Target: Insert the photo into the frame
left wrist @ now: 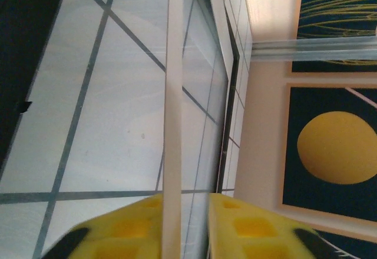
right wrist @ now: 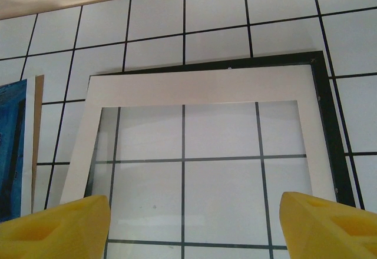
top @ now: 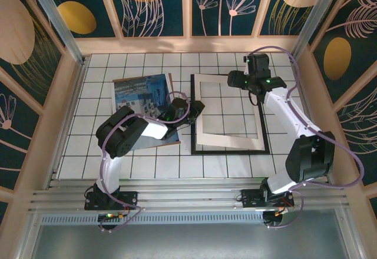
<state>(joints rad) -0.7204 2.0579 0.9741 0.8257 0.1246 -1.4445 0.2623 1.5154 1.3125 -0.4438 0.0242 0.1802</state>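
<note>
The black frame lies flat right of centre, with a white cut-out mat over it, the mat's left side still raised. Left of it the blue photo lies on a brown board. My left gripper is at the mat's left border. In the left wrist view that white strip runs between the yellow fingers, touching the left one with a gap to the right one, so the left gripper is slightly open. My right gripper hovers over the frame's far side, wide open and empty above the mat and frame.
The brown backing board sticks out beside the photo. Wooden walls with dark floral panels close in the tiled table on three sides. White tiles lie bare near the arm bases.
</note>
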